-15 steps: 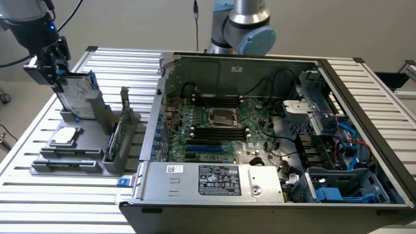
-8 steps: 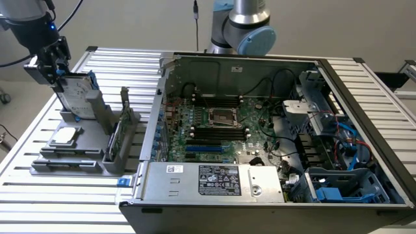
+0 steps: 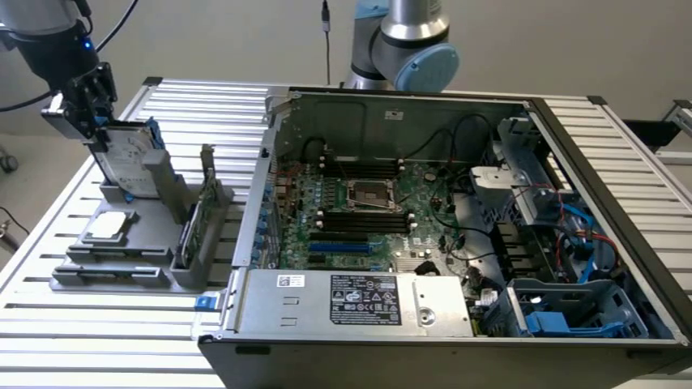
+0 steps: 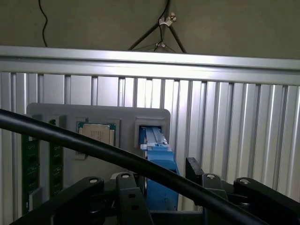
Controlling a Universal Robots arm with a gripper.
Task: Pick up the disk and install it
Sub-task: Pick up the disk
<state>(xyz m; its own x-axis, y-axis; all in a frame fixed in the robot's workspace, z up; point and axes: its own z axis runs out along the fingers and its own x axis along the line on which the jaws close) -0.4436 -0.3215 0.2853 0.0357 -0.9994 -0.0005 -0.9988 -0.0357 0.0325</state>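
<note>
My spread hand (image 3: 96,134) straddles the top edge of the silver-grey metal disk in its blue plastic carrier (image 3: 128,162), which stands upright, long axis vertical, directly beneath me in the grey rack (image 3: 119,247) on the slatted tabletop (image 3: 108,324).

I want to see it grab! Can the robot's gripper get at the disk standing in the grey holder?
Probably yes: the gripper is right at the top of the upright disk, with nothing between them.

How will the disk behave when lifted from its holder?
Probably rigid: the disk looks like metal in a blue frame. Likely heavy for its size. Standing upright in the grey holder, it could tip or bind if pulled aslant.
</note>
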